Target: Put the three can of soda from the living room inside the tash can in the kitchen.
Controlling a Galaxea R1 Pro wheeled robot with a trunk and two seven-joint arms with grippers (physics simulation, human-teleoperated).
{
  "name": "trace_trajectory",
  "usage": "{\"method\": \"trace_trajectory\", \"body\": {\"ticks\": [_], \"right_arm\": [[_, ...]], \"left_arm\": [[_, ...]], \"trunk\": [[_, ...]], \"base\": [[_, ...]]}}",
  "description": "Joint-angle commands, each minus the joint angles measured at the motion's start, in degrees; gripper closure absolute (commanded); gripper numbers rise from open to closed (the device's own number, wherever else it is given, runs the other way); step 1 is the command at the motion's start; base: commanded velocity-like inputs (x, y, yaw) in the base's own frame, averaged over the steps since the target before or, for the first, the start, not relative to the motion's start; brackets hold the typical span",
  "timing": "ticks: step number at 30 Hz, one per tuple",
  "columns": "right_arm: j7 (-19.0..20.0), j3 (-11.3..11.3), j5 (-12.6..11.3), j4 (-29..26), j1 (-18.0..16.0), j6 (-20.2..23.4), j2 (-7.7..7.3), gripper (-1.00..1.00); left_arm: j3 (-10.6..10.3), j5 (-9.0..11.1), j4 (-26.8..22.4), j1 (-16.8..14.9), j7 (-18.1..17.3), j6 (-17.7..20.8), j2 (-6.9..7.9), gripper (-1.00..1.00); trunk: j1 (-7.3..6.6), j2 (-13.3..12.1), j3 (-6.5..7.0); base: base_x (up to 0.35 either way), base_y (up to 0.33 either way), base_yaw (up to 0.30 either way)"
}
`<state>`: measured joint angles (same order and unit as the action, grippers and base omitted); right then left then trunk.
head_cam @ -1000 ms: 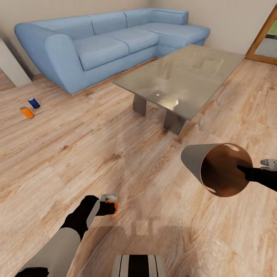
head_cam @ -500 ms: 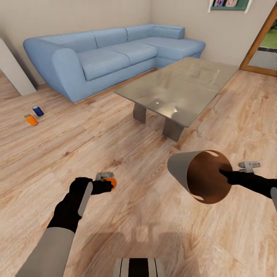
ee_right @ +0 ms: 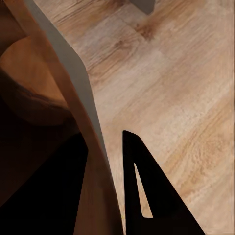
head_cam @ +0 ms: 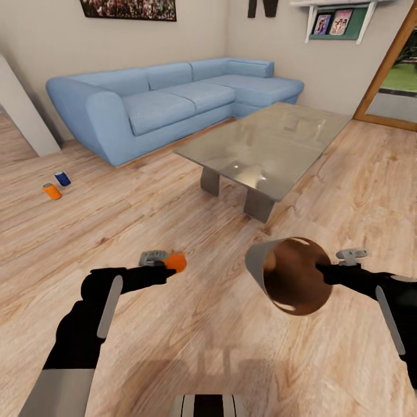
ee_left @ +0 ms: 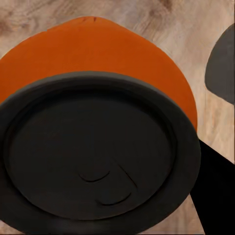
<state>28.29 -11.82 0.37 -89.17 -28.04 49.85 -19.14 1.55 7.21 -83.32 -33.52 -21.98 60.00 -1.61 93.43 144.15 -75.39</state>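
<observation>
Orange can (head_cam: 176,262) clamped in left gripper (head_cam: 168,267), beside held bin (head_cam: 289,282)

three cams: head wide, two wrist close-ups.
head looks forward and down over both arms toward the sofa (head_cam: 174,98) and glass bench (head_cam: 272,139). left wrist sits right against the orange can (ee_left: 98,54), floor (ee_left: 205,24) behind. right wrist looks along the trash can (ee_right: 63,73) rim to the floor. all three share the floor.
</observation>
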Motion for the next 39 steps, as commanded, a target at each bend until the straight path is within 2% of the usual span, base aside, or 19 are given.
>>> {"method": "trace_trajectory", "body": {"ticks": [1,2,4,6,9,12,15,20,23,25,28,31,39], "right_arm": [[-1.28,1.09,-1.49,-0.01,-0.05,0.41,0.77,1.00],[-2.66,2.52,-1.32,0.01,-0.07,0.52,1.25,1.00],[-3.71,4.06,-1.22,0.02,-0.07,1.14,1.55,1.00],[-5.53,6.16,-1.12,0.04,-0.10,4.22,1.87,1.00],[-7.77,7.35,-1.09,0.67,-0.24,6.70,2.06,1.00],[-8.48,8.16,-1.08,1.74,-0.43,7.40,2.29,1.00],[-9.03,9.38,-1.07,5.12,-0.76,7.91,2.96,1.00],[-9.25,9.99,-1.00,8.39,-1.90,8.10,3.56,1.00],[-9.27,10.16,-0.99,8.99,-2.22,8.17,3.63,1.00],[-9.27,10.45,-0.96,9.04,-2.27,8.20,3.65,1.00],[-9.28,13.40,-0.80,9.08,-2.34,8.23,3.64,1.00],[-9.25,14.95,-0.77,9.09,-2.40,8.24,3.66,1.00],[-9.75,16.61,-0.76,9.18,-2.46,8.23,3.77,1.00]], "left_arm": [[0.06,-0.80,-0.17,0.19,-2.98,0.00,0.18,1.00],[0.08,-0.83,-0.50,0.42,-5.36,0.00,0.30,1.00],[0.09,-0.85,-1.25,0.63,-6.97,0.00,0.39,1.00],[0.08,-0.85,-3.62,0.85,-8.69,0.00,0.61,1.00],[-0.24,-0.80,-5.61,0.95,-9.57,0.00,1.20,1.00],[-0.48,-0.76,-6.14,0.98,-9.82,0.00,1.36,1.00],[-0.81,-0.72,-7.26,0.99,-11.51,0.00,1.50,1.00],[-2.02,-0.86,-7.87,1.00,-19.47,0.00,1.94,1.00],[-2.37,-1.08,-7.93,0.95,-26.30,0.00,2.45,1.00],[-2.62,-1.15,-7.91,0.94,-28.30,0.00,2.56,1.00],[-4.49,-1.20,-7.81,0.87,-31.91,0.00,2.69,1.00],[-6.34,-1.22,-7.77,0.84,-35.03,0.00,2.74,1.00],[-7.04,-1.21,-7.86,0.79,-43.25,0.00,2.75,1.00]], "trunk": [[-0.03,-0.01,0.24],[-0.06,-0.02,0.46],[-0.11,-0.05,0.90],[-0.16,-0.08,1.34],[-0.24,-0.12,2.01],[-0.32,-0.16,2.67],[-0.39,-0.20,3.34],[-0.52,-0.27,4.44],[-0.60,-0.31,5.11],[-0.65,-0.33,5.55],[-0.73,-0.37,6.22],[-0.81,-0.41,6.88],[-1.01,-0.52,8.65]], "base": [[0.000,0.000,0.000],[0.000,0.000,0.000],[0.000,0.000,0.000],[0.000,0.000,0.000],[0.000,0.000,0.000],[0.000,0.000,0.000],[0.000,0.000,0.000],[0.000,0.000,0.000],[0.000,0.000,0.000],[0.000,0.000,0.000],[0.000,0.000,0.000],[0.000,0.000,0.000],[0.000,0.000,0.000]]}}
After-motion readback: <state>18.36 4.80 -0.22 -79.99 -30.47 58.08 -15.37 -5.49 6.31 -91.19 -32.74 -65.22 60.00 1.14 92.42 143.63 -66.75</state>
